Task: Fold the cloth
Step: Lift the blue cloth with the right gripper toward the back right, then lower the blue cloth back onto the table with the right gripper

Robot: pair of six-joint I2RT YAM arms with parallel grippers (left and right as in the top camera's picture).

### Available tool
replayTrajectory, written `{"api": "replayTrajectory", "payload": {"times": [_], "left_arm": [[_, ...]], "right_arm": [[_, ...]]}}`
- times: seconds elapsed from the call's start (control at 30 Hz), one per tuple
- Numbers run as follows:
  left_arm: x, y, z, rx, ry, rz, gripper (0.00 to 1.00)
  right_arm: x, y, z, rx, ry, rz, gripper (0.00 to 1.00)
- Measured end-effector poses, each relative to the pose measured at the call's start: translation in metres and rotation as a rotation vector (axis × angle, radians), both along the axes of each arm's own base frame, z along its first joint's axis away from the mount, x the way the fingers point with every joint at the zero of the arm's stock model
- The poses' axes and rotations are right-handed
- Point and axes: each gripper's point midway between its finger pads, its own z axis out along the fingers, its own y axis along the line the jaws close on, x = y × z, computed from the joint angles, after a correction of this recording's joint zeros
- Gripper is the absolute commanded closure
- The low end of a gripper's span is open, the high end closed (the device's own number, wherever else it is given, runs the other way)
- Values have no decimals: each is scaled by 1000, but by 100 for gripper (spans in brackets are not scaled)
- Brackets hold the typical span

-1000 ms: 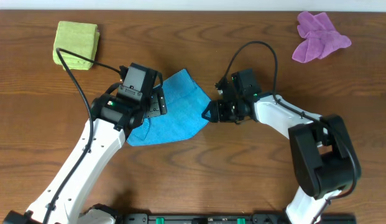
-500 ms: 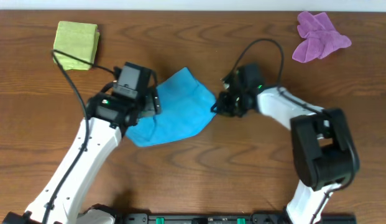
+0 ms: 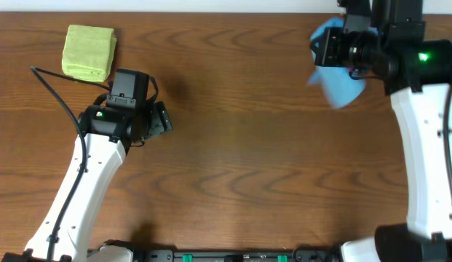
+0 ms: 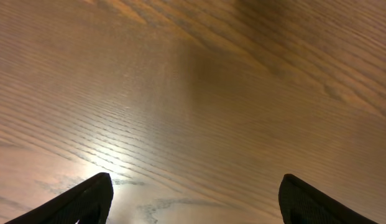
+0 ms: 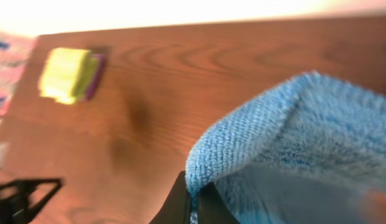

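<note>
The blue cloth [image 3: 341,81] hangs in the air at the far right of the overhead view, off the table. My right gripper [image 3: 333,48] is raised high and shut on one edge of it. In the right wrist view the fingers [image 5: 180,202] pinch a fold of the blue cloth [image 5: 286,134], which drapes to the right. My left gripper [image 3: 161,119] is at the left of the table, open, with nothing in it. Its wrist view shows the left gripper [image 4: 196,200] over bare wood, fingertips [image 4: 90,198] wide apart.
A folded green cloth [image 3: 89,52] lies at the back left corner, also visible as a yellow-green cloth [image 5: 67,74] in the right wrist view. The raised right arm [image 3: 422,109] covers the table's back right corner.
The right gripper shut on the blue cloth's right edge and carried it up and to the back right, off the table. The left arm drew back to the left, still open.
</note>
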Motion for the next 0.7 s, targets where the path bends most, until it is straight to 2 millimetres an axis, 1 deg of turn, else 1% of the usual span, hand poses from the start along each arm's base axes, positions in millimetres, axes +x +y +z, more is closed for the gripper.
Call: {"api": "replayTrajectory", "payload": {"times": [0.03, 0.1, 0.13, 0.2, 0.23, 0.27, 0.3, 0.33, 0.4, 0.47, 0.53, 0.57, 0.6, 0.63, 0.7], "left_arm": [[0, -1, 0, -5, -1, 1, 13], [1, -1, 1, -10, -5, 5, 13], [2, 0, 1, -13, -7, 12, 13], [3, 3, 3, -31, -15, 41, 13], [4, 7, 5, -36, -21, 58, 13], [4, 11, 7, -46, -29, 79, 13], [4, 17, 11, -57, -41, 103, 13], [3, 23, 16, -69, -57, 126, 13], [2, 32, 26, -87, -90, 157, 13], [0, 36, 34, -93, -116, 169, 12], [-1, 35, 39, -101, -133, 165, 12], [-1, 34, 40, -105, -135, 163, 12], [-1, 33, 40, -108, -135, 161, 12], [-1, 33, 40, -110, -135, 160, 12], [-1, 33, 40, -112, -134, 159, 11]], "right_arm": [[-8, 22, 3, 1, -6, 59, 83], [-24, 60, -5, 9, 23, 165, 17], [-34, 82, -13, 7, 47, 235, 1], [-56, 117, -37, -14, 126, 361, 1], [-67, 128, -51, -37, 174, 410, 1], [-75, 134, -64, -65, 214, 442, 1], [-79, 135, -74, -87, 247, 453, 1], [-80, 133, -81, -107, 266, 453, 1], [-74, 120, -86, -130, 276, 424, 1], [-66, 105, -87, -144, 281, 381, 1], [-57, 87, -90, -163, 285, 332, 2], [-53, 79, -93, -173, 290, 309, 5], [-51, 72, -97, -183, 301, 292, 10], [-50, 66, -107, -196, 324, 274, 15], [-49, 59, -126, -222, 363, 266, 23]]}}
